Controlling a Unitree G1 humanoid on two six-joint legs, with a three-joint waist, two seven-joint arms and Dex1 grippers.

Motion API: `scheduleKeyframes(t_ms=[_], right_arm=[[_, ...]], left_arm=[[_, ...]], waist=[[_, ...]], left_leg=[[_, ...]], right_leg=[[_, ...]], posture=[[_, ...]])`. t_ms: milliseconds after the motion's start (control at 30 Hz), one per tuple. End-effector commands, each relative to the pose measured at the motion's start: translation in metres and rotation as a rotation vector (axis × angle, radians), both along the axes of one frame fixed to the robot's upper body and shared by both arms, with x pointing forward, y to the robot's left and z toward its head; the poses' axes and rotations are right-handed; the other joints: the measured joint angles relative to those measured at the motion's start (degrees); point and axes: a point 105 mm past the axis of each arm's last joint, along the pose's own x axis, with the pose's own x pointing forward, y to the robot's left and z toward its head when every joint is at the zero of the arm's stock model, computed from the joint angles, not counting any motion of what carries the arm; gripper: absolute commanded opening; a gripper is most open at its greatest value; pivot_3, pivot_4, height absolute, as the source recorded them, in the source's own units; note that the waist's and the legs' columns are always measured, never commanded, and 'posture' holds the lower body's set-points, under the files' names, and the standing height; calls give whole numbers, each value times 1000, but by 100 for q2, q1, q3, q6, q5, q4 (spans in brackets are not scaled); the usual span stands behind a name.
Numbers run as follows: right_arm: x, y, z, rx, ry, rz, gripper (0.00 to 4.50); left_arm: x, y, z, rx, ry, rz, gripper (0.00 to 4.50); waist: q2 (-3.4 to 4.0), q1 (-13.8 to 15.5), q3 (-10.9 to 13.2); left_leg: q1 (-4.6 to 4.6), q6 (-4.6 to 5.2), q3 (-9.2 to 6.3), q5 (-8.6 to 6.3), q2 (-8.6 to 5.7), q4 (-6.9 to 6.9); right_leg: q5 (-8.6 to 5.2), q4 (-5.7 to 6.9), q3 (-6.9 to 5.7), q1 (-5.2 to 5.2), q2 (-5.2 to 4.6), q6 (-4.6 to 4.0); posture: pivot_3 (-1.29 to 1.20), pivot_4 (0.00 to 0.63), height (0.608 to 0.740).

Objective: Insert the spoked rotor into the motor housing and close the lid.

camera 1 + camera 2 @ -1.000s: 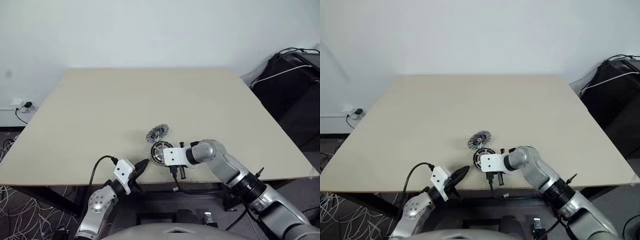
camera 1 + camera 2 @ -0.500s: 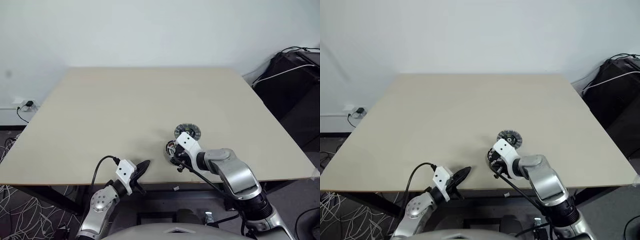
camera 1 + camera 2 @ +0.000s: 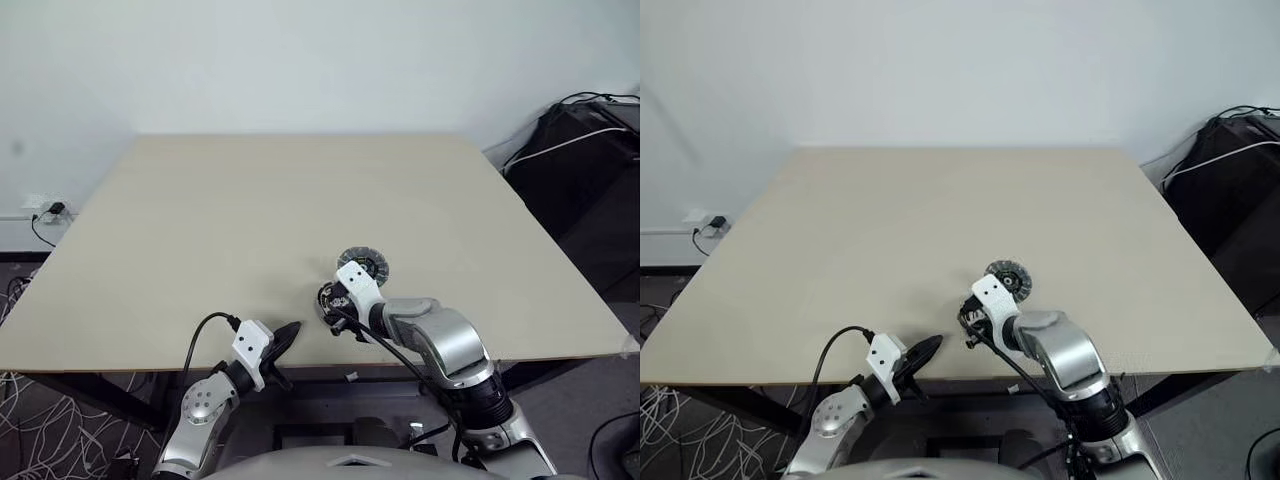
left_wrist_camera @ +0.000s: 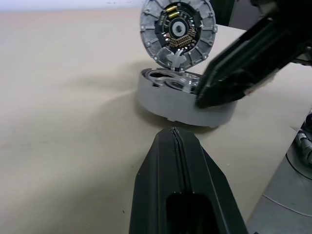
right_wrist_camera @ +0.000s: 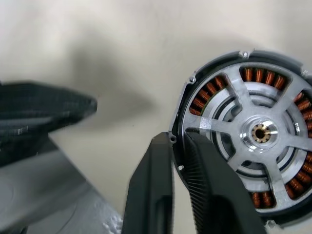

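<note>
rotor [image 5: 258,131] in housing [image 4: 183,100], lid [image 4: 178,30] behind

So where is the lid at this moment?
In the head views the lid stands near the table's front edge, just right of centre. In the left wrist view it is tilted up, open, right behind the motor housing.

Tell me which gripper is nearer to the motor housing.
Right. The right gripper is at the motor housing, its fingers straddling the rim. The left gripper sits apart from it, near the table edge.
</note>
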Motion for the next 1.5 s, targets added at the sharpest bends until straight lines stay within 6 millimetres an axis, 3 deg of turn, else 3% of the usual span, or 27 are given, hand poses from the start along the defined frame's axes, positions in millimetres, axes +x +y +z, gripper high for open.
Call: scheduleKeyframes(t_ms=[33,100,333,567,900,1500], right_arm=[[7,12,16,47,-65,14,1703],[6,19,22,78,-79,27,2304],[0,22,47,19,-321,297,2304],[-4,-6,31,-237,-592,645,2304],[-14,-27,11,-352,-559,902,2304],[5,-51,-3,-576,-551,1098,2304]], left_arm=[[2,-3,5,-6,-20,-6,0],[2,-3,5,-4,-19,-7,0],[2,-4,4,-1,-15,-11,0],[3,-5,4,-3,-12,-15,0],[3,-5,5,-3,-9,-15,0],[2,-7,11,-12,-13,-2,0]], waist=[[0,-9,0],[0,-11,0],[2,-1,3],[-2,1,8],[-11,63,12],[-12,95,13]], left_leg=[[0,0,-1,0,1,0],[-1,1,-1,0,1,-2],[-1,0,-2,0,-1,-2],[-1,10,1,4,-7,-12],[2,19,1,9,-3,-15],[5,19,2,9,-7,-14]], right_leg=[[-2,0,0,0,1,2],[-2,-1,0,-1,1,2],[-8,-7,-2,3,-6,12],[-17,-29,-4,5,-4,28],[-16,-35,-3,11,-1,27],[1,-34,-4,13,0,0]], posture=[[0,0,740],[0,0,740],[0,0,740],[0,0,740],[0,0,740],[0,0,740]])
